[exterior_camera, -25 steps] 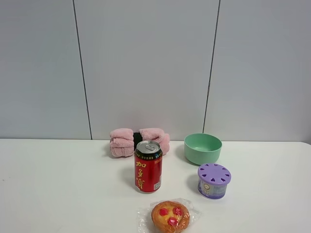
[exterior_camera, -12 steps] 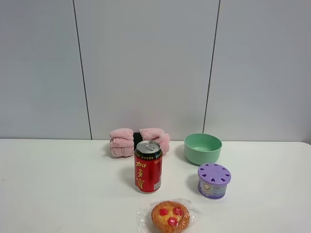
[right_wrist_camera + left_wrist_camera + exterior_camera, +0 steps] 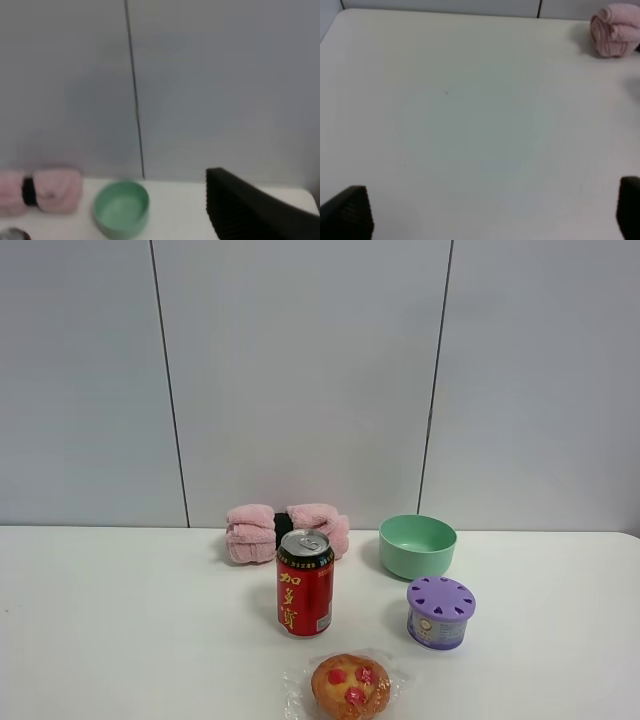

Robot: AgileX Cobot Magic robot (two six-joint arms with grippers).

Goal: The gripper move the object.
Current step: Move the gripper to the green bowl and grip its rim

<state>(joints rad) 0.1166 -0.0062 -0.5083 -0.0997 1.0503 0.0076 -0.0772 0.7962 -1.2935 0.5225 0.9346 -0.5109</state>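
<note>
The mint-green bowl point(image 3: 417, 546) stands upright and empty at the back right of the white table point(image 3: 120, 620), behind the purple container point(image 3: 440, 612). It also shows in the right wrist view point(image 3: 121, 207), blurred. Neither gripper shows in the exterior high view. My left gripper point(image 3: 485, 215) is open and empty over bare table, far from the bowl. Of my right gripper only one black finger point(image 3: 245, 210) shows, with nothing beside or against it, well apart from the bowl.
A red can point(image 3: 305, 583) stands mid-table. A wrapped muffin point(image 3: 350, 686) lies in front of it. A pink rolled towel point(image 3: 285, 531) lies by the wall, left of the bowl; it also shows in the left wrist view point(image 3: 616, 30).
</note>
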